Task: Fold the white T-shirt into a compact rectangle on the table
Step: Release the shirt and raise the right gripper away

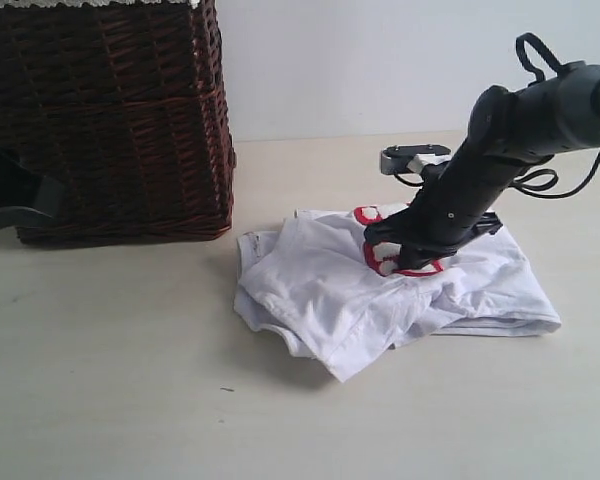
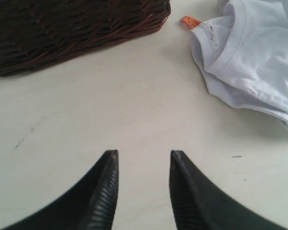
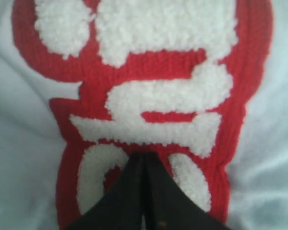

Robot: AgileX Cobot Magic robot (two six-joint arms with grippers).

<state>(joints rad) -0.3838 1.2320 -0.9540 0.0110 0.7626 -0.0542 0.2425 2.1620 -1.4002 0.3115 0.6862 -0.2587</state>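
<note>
Touching red-banded letters (image 3: 153, 96) on white T-shirt (image 1: 320, 290), closed right fingers (image 3: 129, 196)

The exterior camera stands off the arms, a little above the counter (image 1: 130, 400), looking down and across it toward a pale wall (image 1: 380, 60). It is far enough back to take in the wicker basket (image 1: 110, 120) and the whole white T-shirt (image 1: 320, 290). The left wrist camera sits well above bare counter, facing past the left pincer (image 2: 144, 155) toward the basket's foot and the shirt's collar (image 2: 230, 43), both shared with the exterior view. The right wrist camera looks along the right pincer (image 3: 144, 160) at the red-banded lettering (image 3: 149, 96), apparently very near, since it fills the blurred frame; the exterior view shows it too.
</note>
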